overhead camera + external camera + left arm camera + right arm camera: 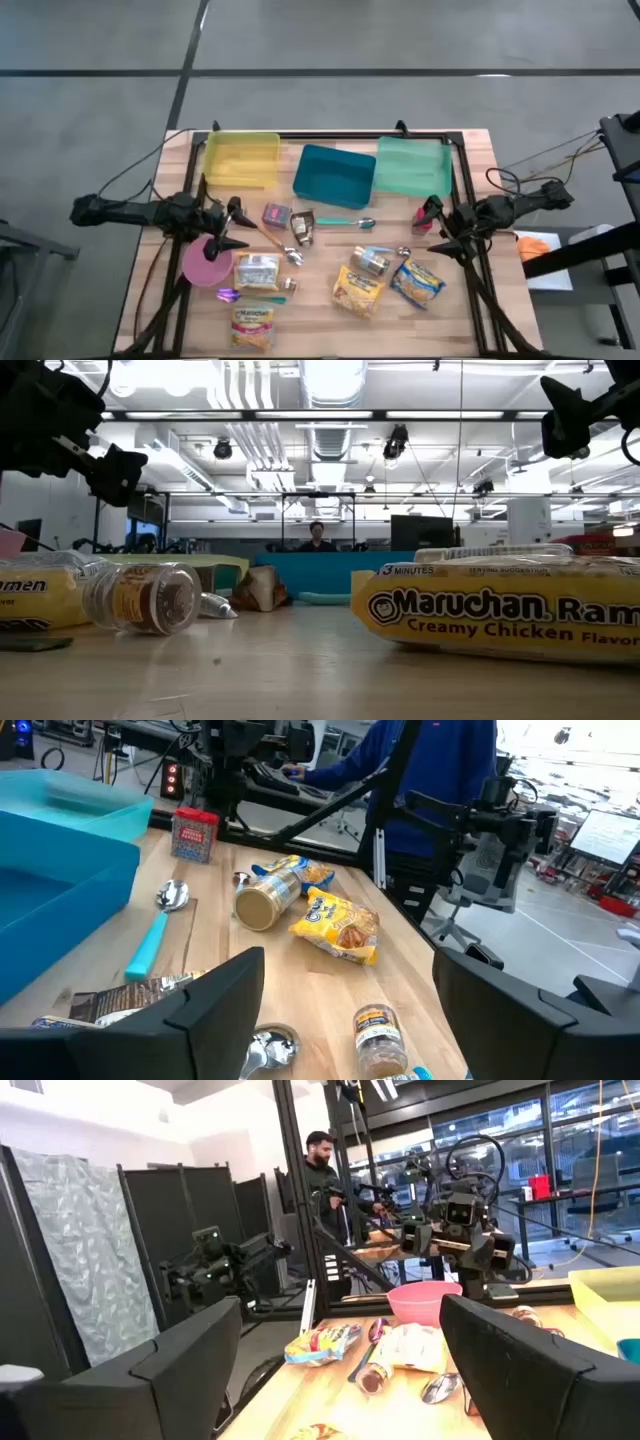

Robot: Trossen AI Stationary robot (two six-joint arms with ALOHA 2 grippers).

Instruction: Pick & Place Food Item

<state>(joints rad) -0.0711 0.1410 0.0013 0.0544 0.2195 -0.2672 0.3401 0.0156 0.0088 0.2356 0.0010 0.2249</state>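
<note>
Several ramen packets (257, 270) (358, 290) (418, 282) (252, 325) lie flat on the wooden table, beside a jar (372, 260) on its side, a red box (277, 214) and a foil packet (303, 226). My left gripper (235, 228) (345, 1020) hovers open above the table's left part, over the pink bowl (207, 262), pointing toward the right edge. My right gripper (435, 225) (340, 1380) hovers open at the right side next to a red can (422, 218), pointing toward the left edge. Neither has anything between its fingers.
A yellow bin (242, 158), a teal bin (333, 175) and a green bin (412, 166) line the far edge. A teal-handled spoon (345, 222), metal spoons (293, 256) and a small spice jar (378, 1035) lie among the food. A person (440, 780) stands beyond the right edge.
</note>
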